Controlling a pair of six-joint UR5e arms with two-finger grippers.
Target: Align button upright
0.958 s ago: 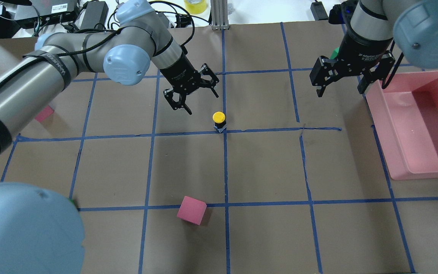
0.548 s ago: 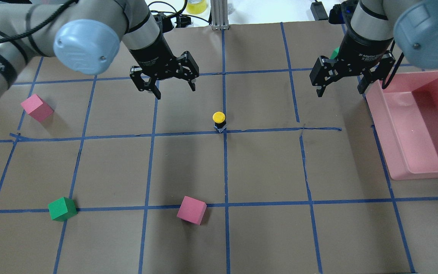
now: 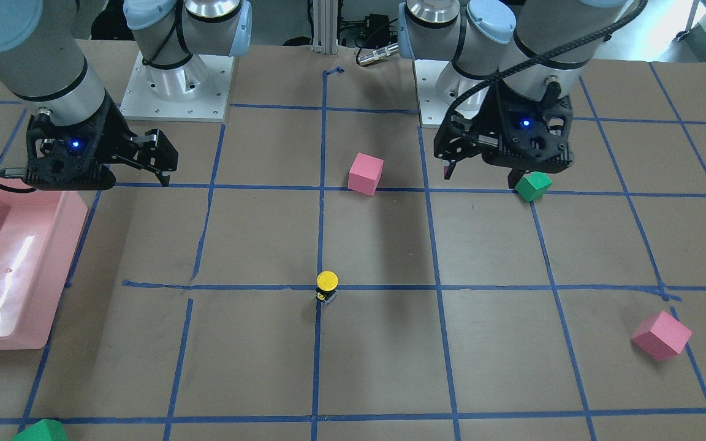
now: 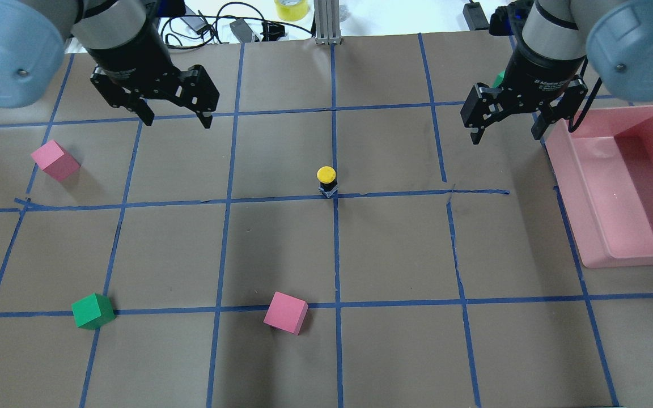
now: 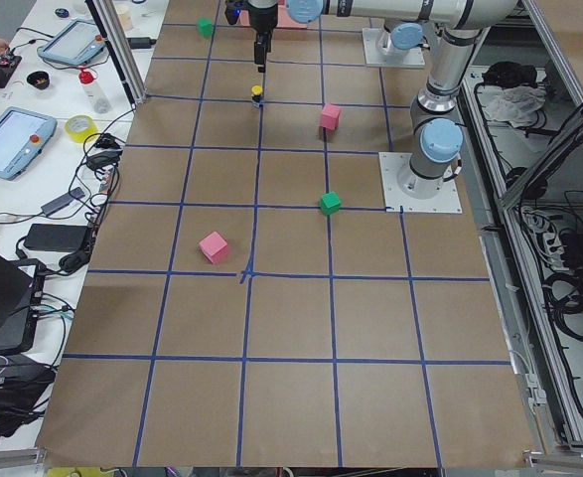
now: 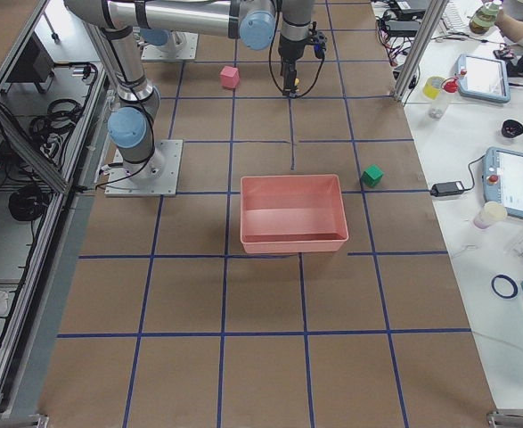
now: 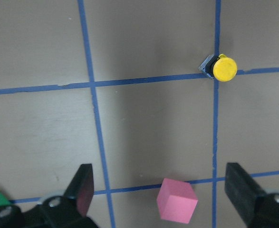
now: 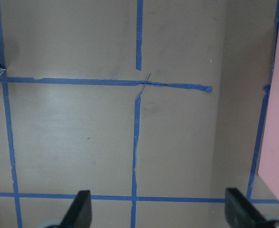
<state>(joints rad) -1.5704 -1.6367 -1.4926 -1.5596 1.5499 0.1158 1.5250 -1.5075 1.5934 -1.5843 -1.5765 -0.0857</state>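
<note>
Button [image 4: 326, 177] upright at counter [image 4: 394, 249] centre, on tape crossing [image 4: 335, 196]. Both left jaws and right jaws spread, empty, well apart from it. Likely light, rigid, tippy; pinch black body below cap.

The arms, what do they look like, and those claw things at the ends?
Both arms are silver-grey tubes with pale blue joint caps. The left tool and right tool are black, two-fingered. A black cable winds along the left arm.
</note>
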